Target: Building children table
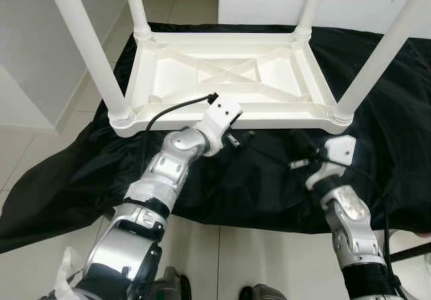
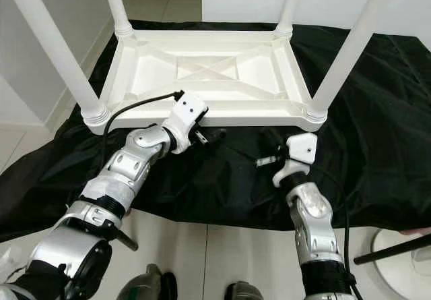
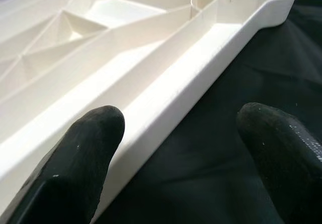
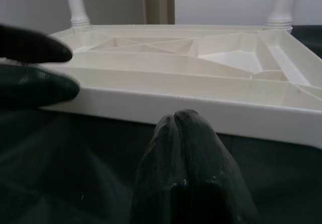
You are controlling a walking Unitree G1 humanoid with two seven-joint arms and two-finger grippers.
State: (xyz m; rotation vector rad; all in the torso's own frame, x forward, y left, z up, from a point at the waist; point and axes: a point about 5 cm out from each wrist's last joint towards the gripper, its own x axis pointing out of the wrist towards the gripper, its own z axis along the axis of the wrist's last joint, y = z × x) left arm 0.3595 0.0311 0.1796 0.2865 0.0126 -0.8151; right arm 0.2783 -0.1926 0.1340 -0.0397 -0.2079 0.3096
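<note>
On a table, over a black cloth (image 1: 81, 172), the white children table (image 1: 229, 77) lies upside down. Its flat top faces down on the cloth and its four white legs (image 1: 84, 44) stick up, one at each corner. All four legs look like they are already in their holes. I think the table was turned over like this so the legs could go in from above, and the cloth keeps the top from getting scratched.

Both arms reach toward the long near side of the table. The left claw (image 1: 239, 138) is just beside that edge, near the middle. Its two black fingers (image 3: 80, 158) are spread wide, with the white rim showing between them, and they hold nothing. I think it is ready to grab the rim.

The right claw (image 1: 300, 155) is over the cloth, close to the near corner on the robot's right, a little back from the edge. Its fingers are spread apart and it holds nothing.

Most of the building looks done. Maybe the table needs turning over next.
</note>
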